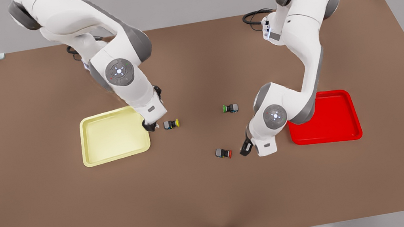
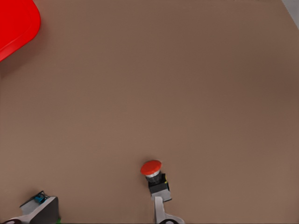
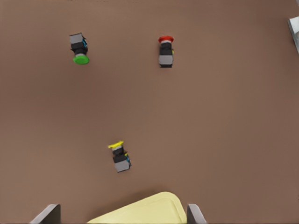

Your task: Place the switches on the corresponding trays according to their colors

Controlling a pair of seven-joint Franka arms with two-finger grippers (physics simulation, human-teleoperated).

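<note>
Brown table [image 1: 213, 192]: wide flat top; all three switches lie on it, so no switch is placed yet.
Pale yellow rectangular plastic tray [image 1: 113, 136]: at the front view's left, nothing in it; in the right wrist view only one corner [image 3: 149, 210] of it is inside the picture.
Bright red rectangular plastic tray [image 1: 331, 118]: at the front view's right, nothing in the part I can see; one arm covers its near corner, and the left wrist view cuts it to a corner [image 2: 14, 23].
Right gripper [image 1: 150, 126]: well above the table, over the yellow tray's edge next to the yellow switch; two finger tips stand wide apart in its own view, with nothing between them.
Left gripper [image 1: 246, 147]: raised above the table between the red switch and the red tray; fingers spread, nothing held, one finger tip [image 2: 159, 207] close to the switch body in its own view, but not touching it.
Yellow-capped dark grey push-button switch [image 1: 171, 124]: on its side just beside the yellow tray, outside it.
Red-capped dark grey push-button switch [image 1: 223, 153]: on its side, near the left gripper, well apart from the red tray.
Green-capped switch [image 1: 230, 108]: lies between the arms; I think it has no tray.
What is left: in my judgement everything, both grasps and both placings.
</note>
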